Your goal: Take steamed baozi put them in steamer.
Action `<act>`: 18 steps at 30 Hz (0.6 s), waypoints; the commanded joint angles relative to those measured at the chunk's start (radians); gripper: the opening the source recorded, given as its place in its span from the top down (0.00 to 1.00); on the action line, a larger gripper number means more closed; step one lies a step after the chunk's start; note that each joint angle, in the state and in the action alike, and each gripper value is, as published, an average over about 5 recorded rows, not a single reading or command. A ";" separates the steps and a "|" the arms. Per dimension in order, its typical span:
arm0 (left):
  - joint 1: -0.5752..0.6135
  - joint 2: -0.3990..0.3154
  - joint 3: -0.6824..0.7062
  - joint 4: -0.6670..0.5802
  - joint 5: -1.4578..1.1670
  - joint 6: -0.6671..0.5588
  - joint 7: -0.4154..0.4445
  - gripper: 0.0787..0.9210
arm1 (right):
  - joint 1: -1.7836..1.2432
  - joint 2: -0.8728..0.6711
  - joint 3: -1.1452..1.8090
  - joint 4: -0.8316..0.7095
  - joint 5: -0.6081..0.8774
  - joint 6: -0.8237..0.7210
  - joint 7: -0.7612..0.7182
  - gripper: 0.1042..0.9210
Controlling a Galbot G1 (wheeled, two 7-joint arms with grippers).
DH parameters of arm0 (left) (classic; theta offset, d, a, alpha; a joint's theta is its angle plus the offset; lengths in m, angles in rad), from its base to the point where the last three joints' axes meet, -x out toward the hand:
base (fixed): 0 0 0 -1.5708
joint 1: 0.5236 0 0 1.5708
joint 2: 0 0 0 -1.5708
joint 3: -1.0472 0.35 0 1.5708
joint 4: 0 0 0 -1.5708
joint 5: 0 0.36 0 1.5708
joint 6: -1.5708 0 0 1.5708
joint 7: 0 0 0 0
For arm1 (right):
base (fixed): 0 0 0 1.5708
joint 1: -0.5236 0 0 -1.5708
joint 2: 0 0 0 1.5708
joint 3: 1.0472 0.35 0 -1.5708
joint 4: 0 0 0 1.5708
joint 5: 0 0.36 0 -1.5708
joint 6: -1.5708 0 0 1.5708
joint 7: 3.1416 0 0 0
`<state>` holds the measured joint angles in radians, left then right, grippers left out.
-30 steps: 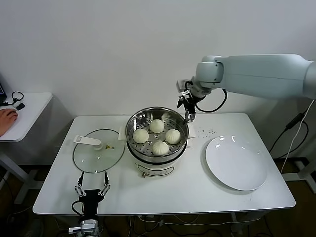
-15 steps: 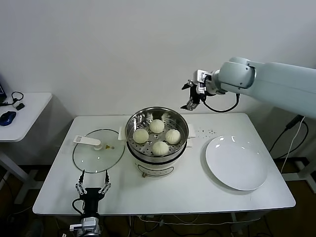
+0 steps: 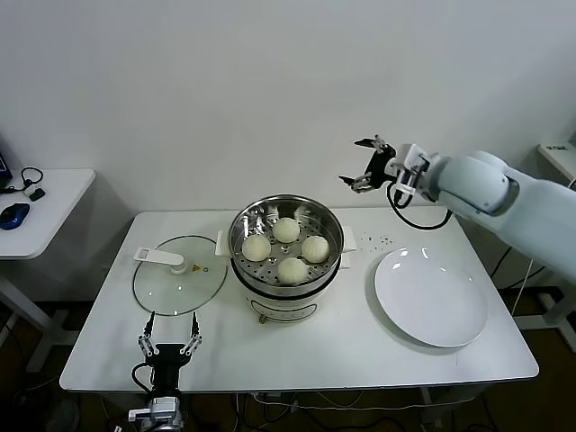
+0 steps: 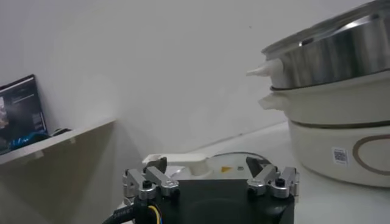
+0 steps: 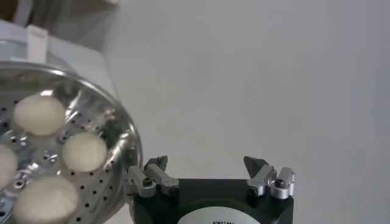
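Observation:
Several cream-white baozi point(image 3: 286, 245) lie on the perforated tray inside the shiny steel steamer point(image 3: 246, 223) at the table's middle; they also show in the right wrist view point(image 5: 39, 114). My right gripper point(image 3: 364, 166) is open and empty, raised in the air behind and to the right of the steamer. My left gripper point(image 3: 167, 340) is open and empty, low at the table's front edge, in front of the glass lid; the left wrist view shows the steamer's side point(image 4: 341, 58).
A flat glass lid point(image 3: 179, 274) with a white handle lies left of the steamer. A bare white plate point(image 3: 431, 296) lies on the right. A side table point(image 3: 45, 209) stands at far left. A cable hangs off the right.
My right gripper has risen from the steamer's back rim and swung right and away. The hand on the side table is gone. The baozi and left arm have not moved.

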<state>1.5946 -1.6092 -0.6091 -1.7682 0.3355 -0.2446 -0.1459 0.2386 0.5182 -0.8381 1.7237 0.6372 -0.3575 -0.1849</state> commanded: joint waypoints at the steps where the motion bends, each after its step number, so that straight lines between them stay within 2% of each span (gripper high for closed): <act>1: 0.001 -0.049 0.004 0.007 0.014 -0.001 -0.003 0.12 | -0.715 -0.071 0.674 0.115 -0.018 0.224 0.240 0.12; 8: 0.005 -0.049 0.002 0.008 0.020 -0.005 -0.009 0.12 | -1.142 0.140 1.105 0.189 -0.008 0.314 0.258 0.12; 18: 0.003 -0.049 -0.007 0.006 0.018 -0.009 -0.017 0.12 | -1.503 0.479 1.394 0.236 -0.102 0.477 0.201 0.12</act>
<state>1.5980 -1.6092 -0.6154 -1.7632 0.3524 -0.2513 -0.1601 -0.7302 0.6866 0.0877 1.8926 0.5988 -0.0644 0.0075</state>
